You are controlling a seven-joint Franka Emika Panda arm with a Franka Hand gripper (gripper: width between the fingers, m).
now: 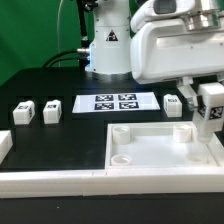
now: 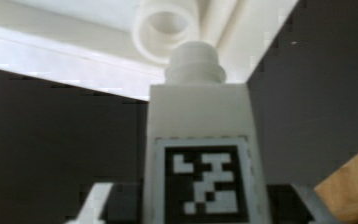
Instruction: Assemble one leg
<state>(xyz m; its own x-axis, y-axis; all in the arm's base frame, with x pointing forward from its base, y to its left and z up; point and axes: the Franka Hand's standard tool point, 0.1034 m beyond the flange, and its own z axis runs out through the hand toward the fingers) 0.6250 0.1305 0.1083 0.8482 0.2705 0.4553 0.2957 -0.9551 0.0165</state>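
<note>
My gripper is shut on a white leg with a black-and-white tag and holds it upright above the right part of the large white square panel. In the wrist view the held leg fills the middle, its round peg pointing at a round corner socket of the panel. Two more legs lie on the table at the exterior view's left. Another leg lies behind the panel, close to the gripper.
The marker board lies flat at the back middle, in front of the robot base. A white bar runs along the table's front edge, with a white block at the far left.
</note>
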